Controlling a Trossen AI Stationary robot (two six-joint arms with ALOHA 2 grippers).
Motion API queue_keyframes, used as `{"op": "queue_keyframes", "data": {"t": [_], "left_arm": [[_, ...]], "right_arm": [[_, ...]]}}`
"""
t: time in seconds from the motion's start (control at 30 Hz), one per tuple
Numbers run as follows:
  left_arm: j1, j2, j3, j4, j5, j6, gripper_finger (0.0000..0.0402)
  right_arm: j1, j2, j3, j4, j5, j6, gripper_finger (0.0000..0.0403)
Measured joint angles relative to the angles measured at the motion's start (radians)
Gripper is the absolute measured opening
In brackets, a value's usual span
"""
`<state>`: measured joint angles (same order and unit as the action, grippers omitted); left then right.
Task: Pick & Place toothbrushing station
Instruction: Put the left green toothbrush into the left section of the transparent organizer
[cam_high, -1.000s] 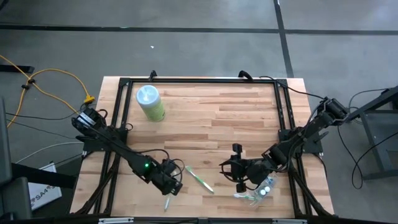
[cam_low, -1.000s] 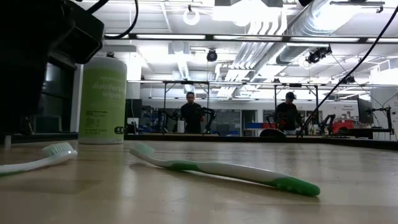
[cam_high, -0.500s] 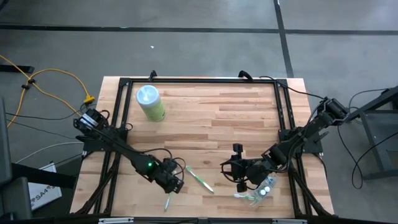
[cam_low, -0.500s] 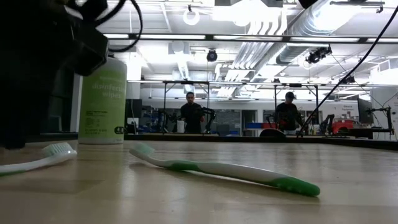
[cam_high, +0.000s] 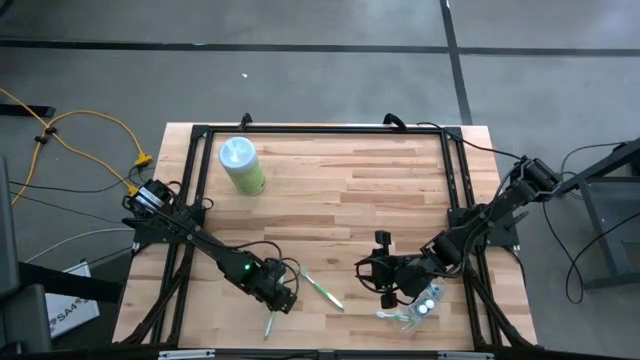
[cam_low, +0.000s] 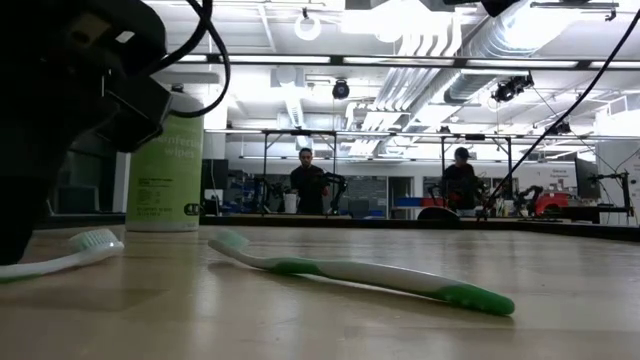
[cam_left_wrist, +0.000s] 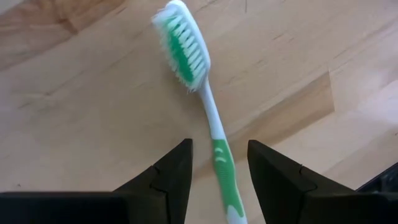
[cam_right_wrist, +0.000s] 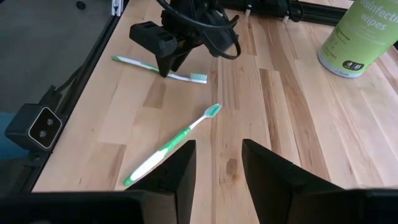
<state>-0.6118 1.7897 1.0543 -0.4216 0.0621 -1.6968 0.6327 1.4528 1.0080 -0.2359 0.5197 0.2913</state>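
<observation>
Left pincer (cam_left_wrist: 217, 163) now lowered, fingers parted astride slim green-and-white plastic toothbrush (cam_left_wrist: 200, 99) on table (cam_high: 380, 190), poised to grasp.

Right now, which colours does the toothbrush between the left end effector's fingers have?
The toothbrush is white and green, with green and white bristles; the left wrist view shows it best.

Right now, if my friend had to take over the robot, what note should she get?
Left gripper: open, low over the handle of a green and white toothbrush near the table's front-left, not gripping yet.
Right gripper: open, empty, waiting front-right.
A second toothbrush lies loose on the table.
The clear cup sits front-right by the right arm, already with things inside.
Left to do: both loose brushes must go into the cup.
</observation>
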Motion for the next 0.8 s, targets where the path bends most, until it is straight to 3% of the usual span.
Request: {"op": "queue_keyframes", "data": {"t": [0.27,0.8], "left_arm": [[-0.040,0.004,0.000,0.009,-0.025,-0.065,0.0151],[-0.057,0.005,0.057,-0.084,0.001,0.043,0.0106]], "right_arm": [[0.000,0.000,0.000,0.000,-0.003,0.000,0.0121],[-0.001,0.000,0.000,0.001,-0.003,0.001,0.0121]]}}
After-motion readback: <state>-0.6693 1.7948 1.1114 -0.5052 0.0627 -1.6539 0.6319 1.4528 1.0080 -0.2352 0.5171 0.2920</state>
